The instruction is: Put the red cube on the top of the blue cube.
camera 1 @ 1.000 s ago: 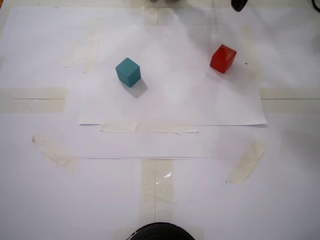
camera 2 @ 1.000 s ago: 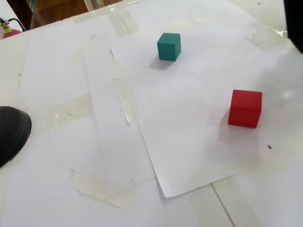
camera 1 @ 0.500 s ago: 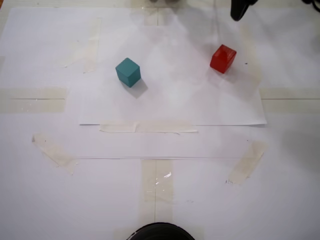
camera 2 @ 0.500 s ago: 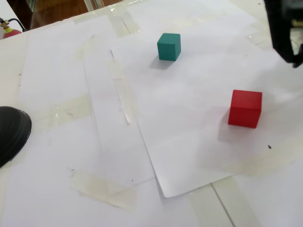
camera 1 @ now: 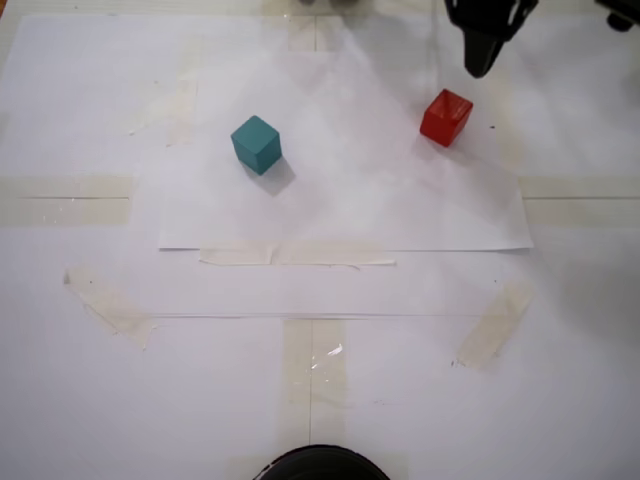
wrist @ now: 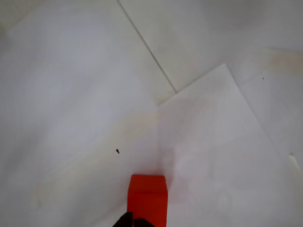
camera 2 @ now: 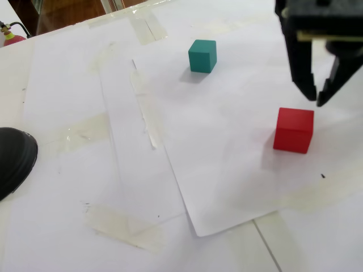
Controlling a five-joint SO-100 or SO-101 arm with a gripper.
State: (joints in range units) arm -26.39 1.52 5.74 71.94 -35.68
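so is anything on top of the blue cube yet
No. The blue cube's top is bare; the red cube sits apart on the paper, under the closed gripper.

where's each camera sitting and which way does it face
A fixed view: overhead, looking straight down at the papered table; black gripper enters from the top edge.
Wrist view: rides the arm, looking down on the small red cube.
Another fixed view: high side angle; gripper closed above the red cube.
Both fixed views share the small teal cube.

Red cube (camera 2: 294, 130) stands clear; blue cube (camera 2: 202, 55) well apart.
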